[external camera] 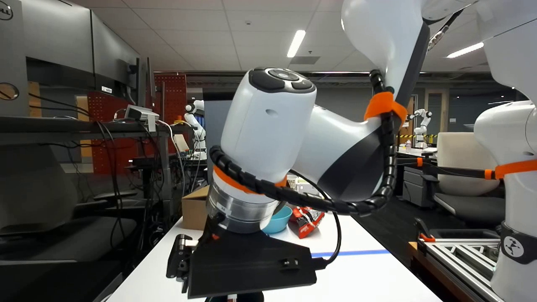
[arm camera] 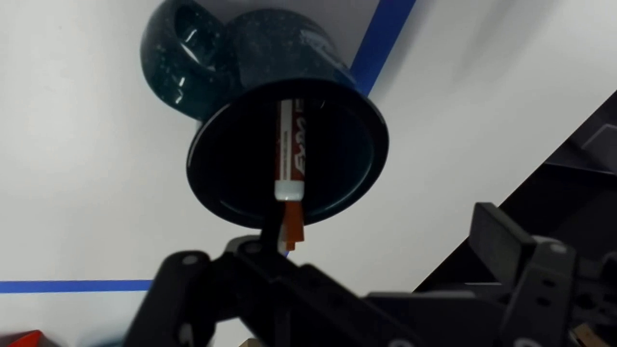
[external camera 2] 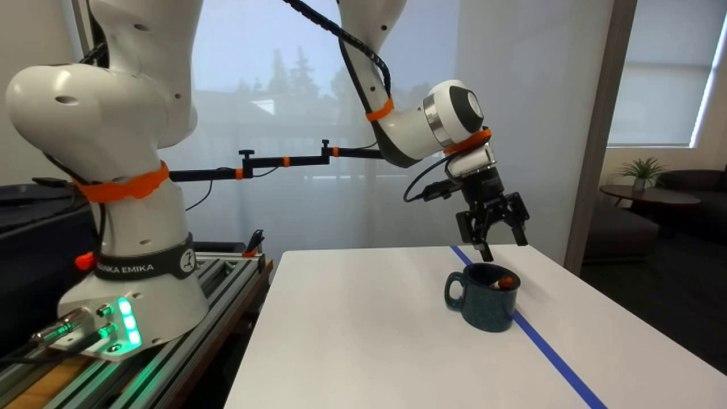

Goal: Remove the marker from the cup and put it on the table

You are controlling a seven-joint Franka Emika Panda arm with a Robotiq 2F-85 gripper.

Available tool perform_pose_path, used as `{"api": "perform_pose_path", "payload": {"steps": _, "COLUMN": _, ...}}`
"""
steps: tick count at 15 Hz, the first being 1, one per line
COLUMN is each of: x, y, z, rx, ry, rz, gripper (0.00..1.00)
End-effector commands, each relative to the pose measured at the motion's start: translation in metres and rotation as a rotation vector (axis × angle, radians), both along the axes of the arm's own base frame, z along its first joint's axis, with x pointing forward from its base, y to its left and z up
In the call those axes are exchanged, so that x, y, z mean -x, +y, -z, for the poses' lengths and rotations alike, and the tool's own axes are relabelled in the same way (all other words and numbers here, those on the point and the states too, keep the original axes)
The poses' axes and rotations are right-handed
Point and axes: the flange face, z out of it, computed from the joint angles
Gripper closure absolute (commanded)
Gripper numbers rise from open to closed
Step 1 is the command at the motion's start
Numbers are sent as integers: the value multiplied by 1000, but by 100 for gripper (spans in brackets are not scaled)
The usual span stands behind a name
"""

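Observation:
The dark teal cup (external camera 2: 488, 309) stands upright on the white table (external camera 2: 363, 324), over the blue tape line. It also shows in the wrist view (arm camera: 284, 48), and only its rim shows at the bottom of an exterior view (external camera: 251, 297). The marker (arm camera: 290, 154), red-brown with a white band and orange cap, leans inside the cup, cap end up; its orange end (external camera 2: 505, 282) shows at the rim. My gripper (external camera 2: 504, 245) is open and empty, tilted above the cup. In the wrist view one finger is beside the cap and the other well to the right.
A light blue bowl (external camera: 278, 220), a red-orange packet (external camera: 308, 221) and a cardboard box (external camera: 194, 208) stand at the table's far end. Blue tape (external camera 2: 559, 363) crosses the tabletop. The table edge lies beyond the cup in the wrist view.

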Motion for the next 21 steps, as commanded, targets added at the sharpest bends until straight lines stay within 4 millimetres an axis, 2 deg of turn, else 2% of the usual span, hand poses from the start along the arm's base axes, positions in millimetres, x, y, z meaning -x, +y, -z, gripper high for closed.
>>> {"api": "perform_pose_path", "payload": {"steps": 1, "x": -4, "y": 9, "z": -5, "rx": -4, "ry": -11, "rz": 4, "gripper": 0}}
{"api": "perform_pose_path", "payload": {"steps": 10, "x": 12, "y": 6, "z": -16, "rx": 18, "ry": 10, "rz": 34, "gripper": 0}}
{"api": "perform_pose_path", "payload": {"steps": 11, "x": 15, "y": 5, "z": -15, "rx": 16, "ry": 17, "rz": 43, "gripper": 2}}
{"api": "perform_pose_path", "payload": {"steps": 12, "x": 17, "y": 4, "z": -13, "rx": 16, "ry": 25, "rz": 48, "gripper": 25}}
{"api": "perform_pose_path", "payload": {"steps": 14, "x": 20, "y": 2, "z": -11, "rx": 18, "ry": 35, "rz": 60, "gripper": 32}}
{"api": "perform_pose_path", "payload": {"steps": 15, "x": 23, "y": 0, "z": -10, "rx": 18, "ry": 43, "rz": 66, "gripper": 42}}
{"api": "perform_pose_path", "payload": {"steps": 19, "x": 30, "y": -7, "z": -8, "rx": 23, "ry": 59, "rz": 84, "gripper": 44}}
{"api": "perform_pose_path", "payload": {"steps": 21, "x": 33, "y": -10, "z": -7, "rx": 25, "ry": 63, "rz": 88, "gripper": 41}}
